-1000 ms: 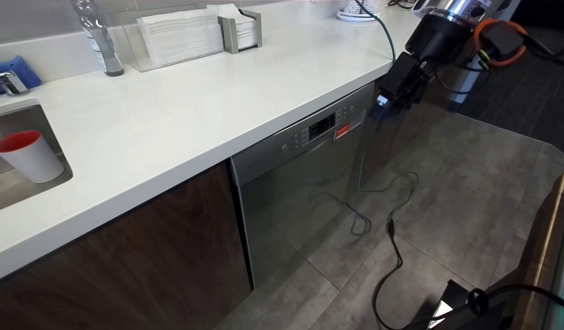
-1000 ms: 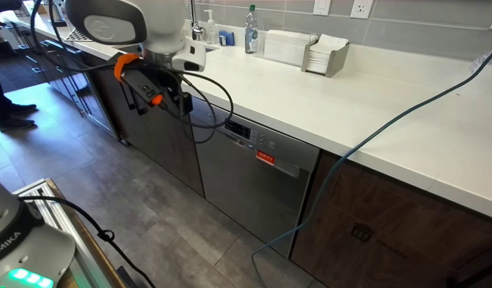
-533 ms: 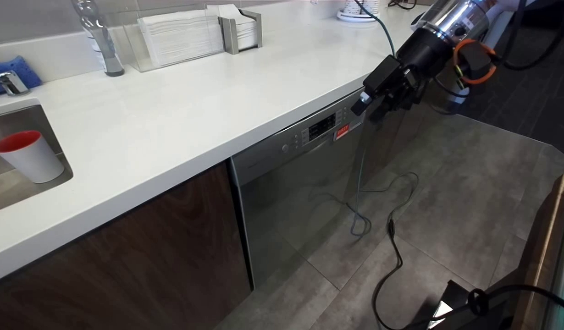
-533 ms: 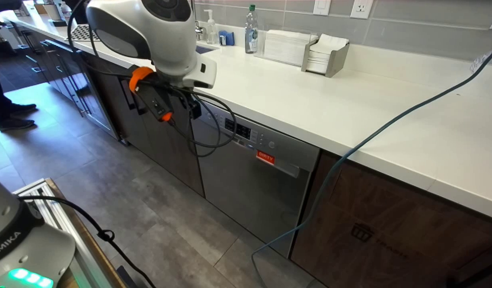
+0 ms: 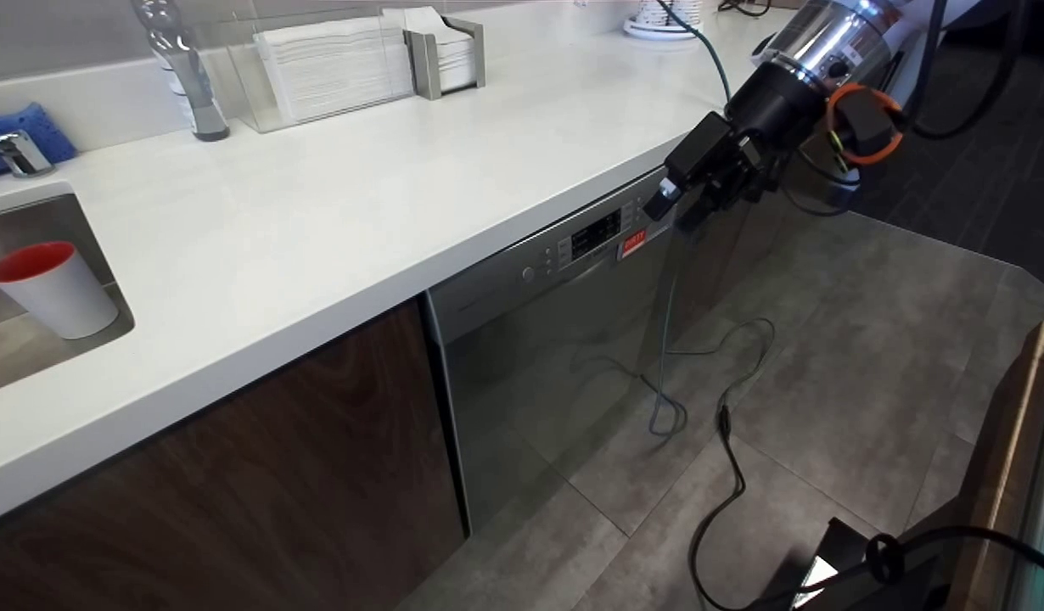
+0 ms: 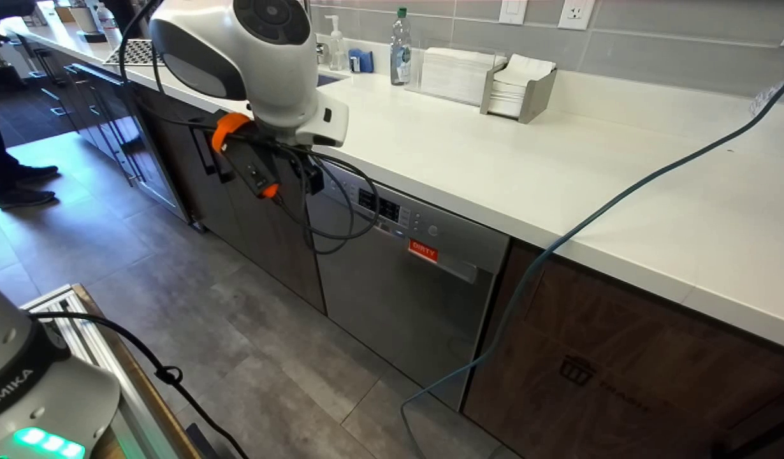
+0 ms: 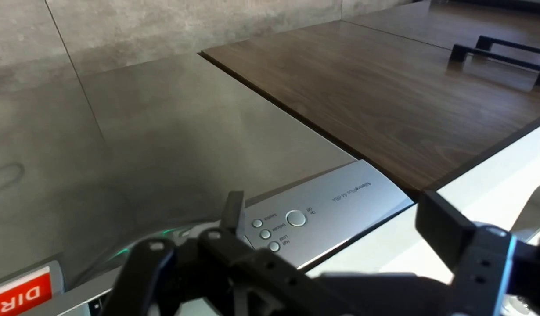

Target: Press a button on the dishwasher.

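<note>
We've our pincer (image 7: 333, 219) w/ jaws spread wide, nr top of dishwasher (image 6: 398, 299); On/Off btn (image 7: 296, 218) shows btwn tips in wrist view. We can't tell re contact.

Shows grey on dishwasher (image 6: 398, 306) | black on gripper (image 5: 675, 213) | white-on-red on sign (image 6: 423, 251) | grained brown on cabinet (image 5: 318, 475) | white outside, red inside cup (image 5: 68, 297)

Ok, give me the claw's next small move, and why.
I'd probably shut the claw first: the wrist view shows it open, with the big button framed in its gap, and closed tips would likely press one button more cleanly.
</note>
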